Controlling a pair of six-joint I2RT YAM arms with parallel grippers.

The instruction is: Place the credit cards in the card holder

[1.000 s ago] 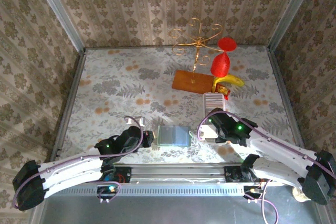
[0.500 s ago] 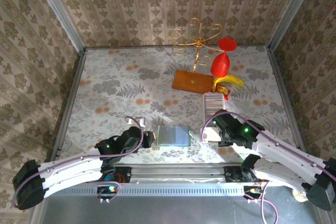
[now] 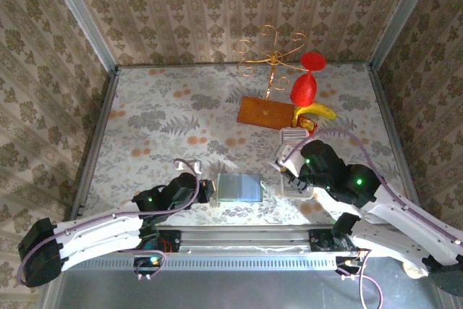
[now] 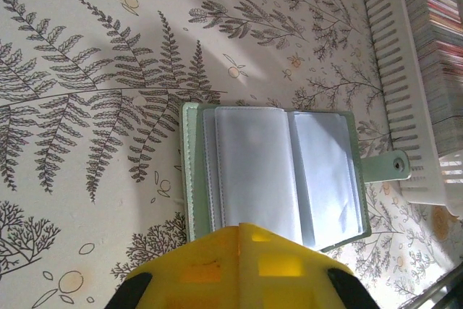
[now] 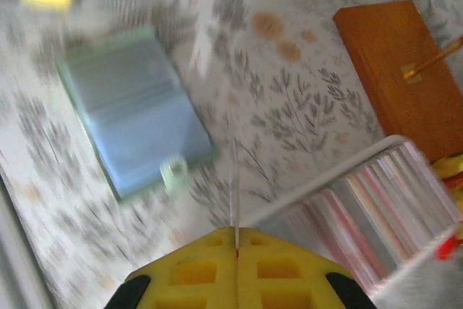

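Top external view: the card holder [image 3: 240, 187] lies open on the bench [image 3: 159, 121] at lower centre, between the two arms. The white tray [image 3: 293, 137] sits just right of it, running up towards the wooden board [image 3: 264, 112].
Left wrist view: the left end effector [image 4: 239, 229] is at bottom centre with its jaws together. Its tips overlap the near edge of the card holder. I cannot tell whether it pins the holder down or nips a page.
Stock: the credit cards [image 4: 441, 27] stand packed on edge in the tray, at the upper right of the left wrist view.
Right wrist view: the right end effector [image 5: 236, 233] is at bottom centre, jaws closed on a thin pale sliver rising straight up from them. I take this for the held card [image 5: 233, 171] seen edge-on, though the picture is blurred.
Step in hand: by my judgement, one card is just gripped at the tray and the carry to the holder is starting.
Next move calls for: turning the card flat, lining its leading edge up with a bluish pocket mouth, and sliding it in while the left side steadies the holder.
Change from earlier frame: in the top external view the right arm has moved up, and now covers the lower part of the tray. Its jaws have closed the last bit. The left arm and the card holder sit where they were.
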